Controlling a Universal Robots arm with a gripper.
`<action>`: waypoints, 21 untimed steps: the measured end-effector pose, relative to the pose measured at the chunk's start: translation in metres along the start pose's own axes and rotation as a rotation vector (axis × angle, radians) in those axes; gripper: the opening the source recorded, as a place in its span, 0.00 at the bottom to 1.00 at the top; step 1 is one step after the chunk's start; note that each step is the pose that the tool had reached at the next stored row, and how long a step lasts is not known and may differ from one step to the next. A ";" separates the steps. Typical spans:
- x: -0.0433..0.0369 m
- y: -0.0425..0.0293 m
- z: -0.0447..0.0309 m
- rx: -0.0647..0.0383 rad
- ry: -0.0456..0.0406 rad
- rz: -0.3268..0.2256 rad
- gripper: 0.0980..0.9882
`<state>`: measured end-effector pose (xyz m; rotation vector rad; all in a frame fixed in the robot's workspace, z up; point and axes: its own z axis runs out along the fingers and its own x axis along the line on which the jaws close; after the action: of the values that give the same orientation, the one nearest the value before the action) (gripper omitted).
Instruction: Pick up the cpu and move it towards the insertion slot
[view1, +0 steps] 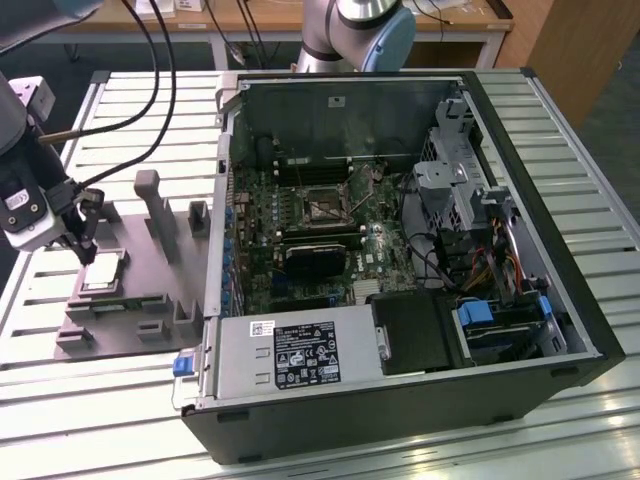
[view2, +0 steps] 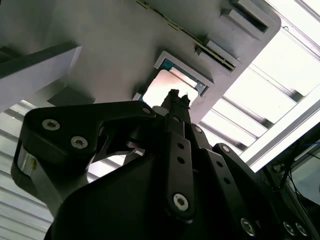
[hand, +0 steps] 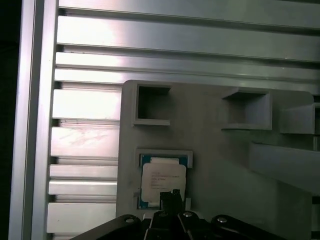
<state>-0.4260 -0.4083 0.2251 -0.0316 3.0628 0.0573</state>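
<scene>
Standing by the bench here: the gripper (view1: 84, 248) hangs over the grey fixture plate (view1: 140, 305) on the exterior view's left, outside the open computer case (view1: 420, 400). The cpu (view1: 103, 272) lies flat in a shallow square pocket of that plate, shiny lid up, right under the tips. In the first wrist view the fingertips (hand: 170, 197) look drawn together, no gap that I can make out and nothing between them. They sit over the chip's near edge, and I honestly can't tell if they touch it or hover just above. As far as I can see it's not lifted, it's seated in its pocket. The insertion slot (view1: 322, 207) is well apart from all this, in the middle of the motherboard (view1: 260, 270) inside the case.

Handling, just my guess: it's a light, stiff little plate, and that metal lid looks smooth and probably slippery, so the flat top gives a pinch nothing to bite on. The thin side edges are the only real place to hold it, two opposite ones taken squarely. The pocket walls hug those edges closely, so there's little room to get in. The pale rim around the lid looks like the weaker part and the underside is surely delicate, so a gentle squeeze, kept level, no dragging
</scene>
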 end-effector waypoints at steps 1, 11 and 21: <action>-0.0003 -0.0001 0.0018 0.000 0.0005 0.000 0.00; -0.0032 -0.0005 0.0129 0.000 0.0036 0.000 0.00; -0.0032 -0.0006 0.0130 0.000 0.0036 0.000 0.35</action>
<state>-0.4218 -0.4083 0.2123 -0.0316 3.0663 0.0575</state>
